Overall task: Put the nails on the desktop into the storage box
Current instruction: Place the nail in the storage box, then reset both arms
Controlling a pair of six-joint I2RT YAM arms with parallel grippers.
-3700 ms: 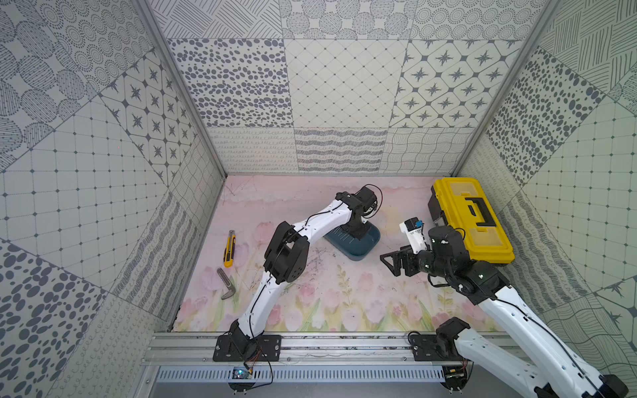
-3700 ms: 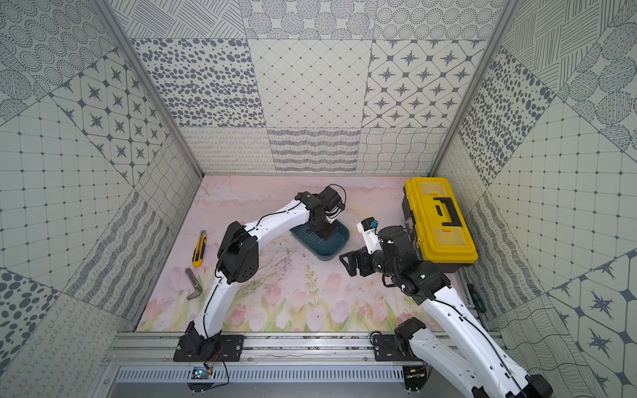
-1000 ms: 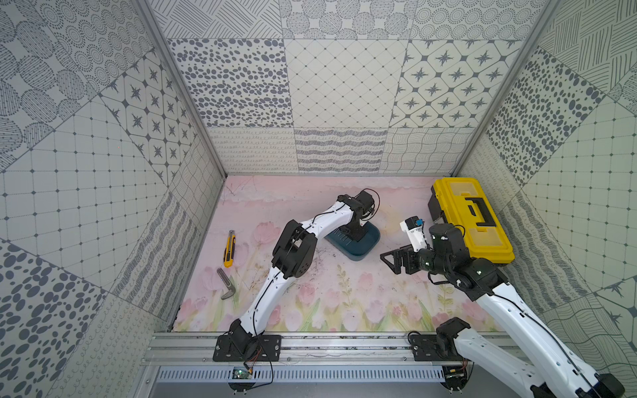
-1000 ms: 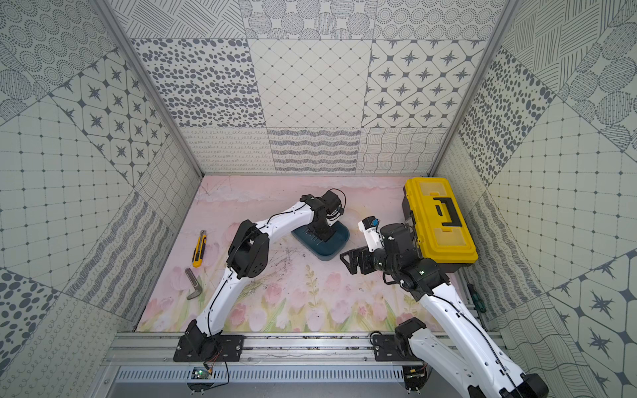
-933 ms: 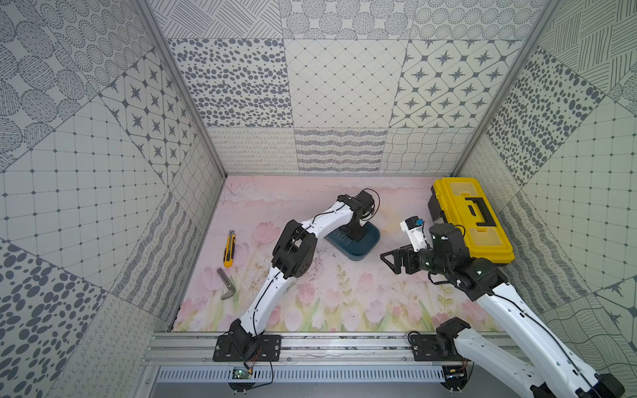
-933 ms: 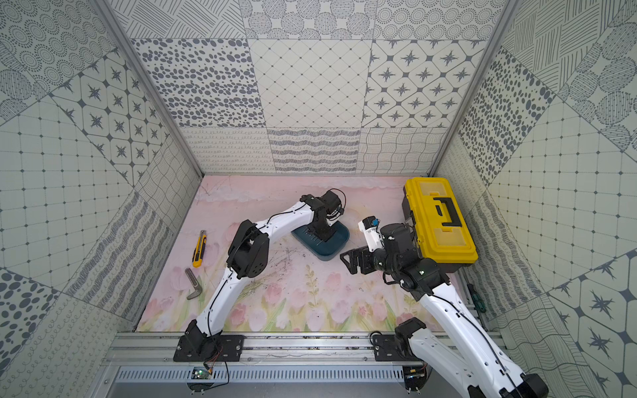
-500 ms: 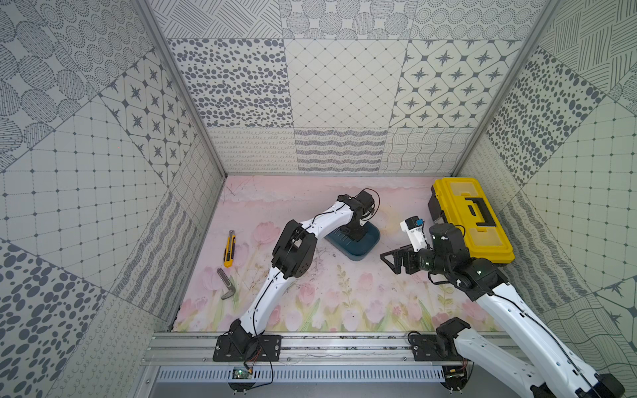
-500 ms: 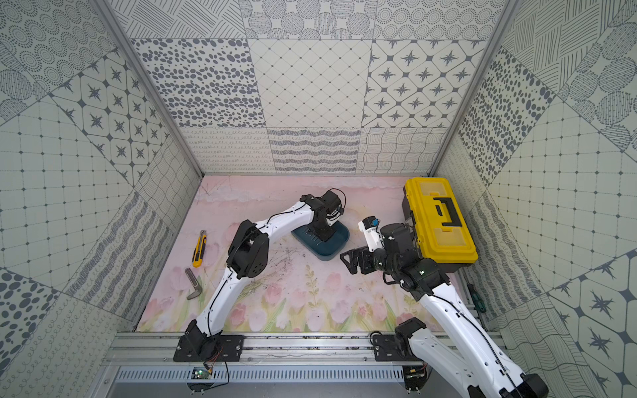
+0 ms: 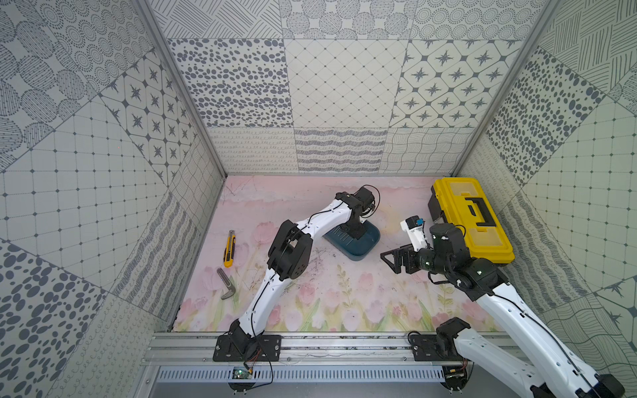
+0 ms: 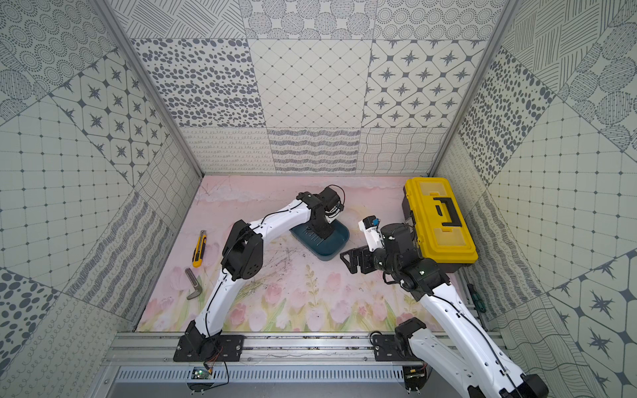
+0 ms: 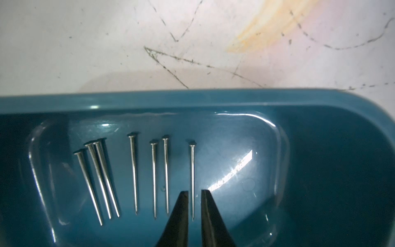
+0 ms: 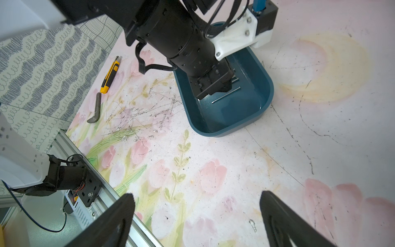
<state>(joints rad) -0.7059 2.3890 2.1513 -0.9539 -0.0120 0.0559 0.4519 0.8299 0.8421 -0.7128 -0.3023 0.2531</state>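
We see two slim arms, the left arm (image 9: 265, 298) and the right arm (image 9: 513, 315), each built of glossy white links joined by bulky black joint housings (image 9: 287, 253). A thin black cable (image 12: 159, 67) trails from the left wrist. Black base plates (image 9: 246, 346) carry small silver screws. A white bracket (image 12: 235, 40) studded with screws sits at that wrist, and the left gripper (image 11: 195, 191) ends in two black tapering fingers.
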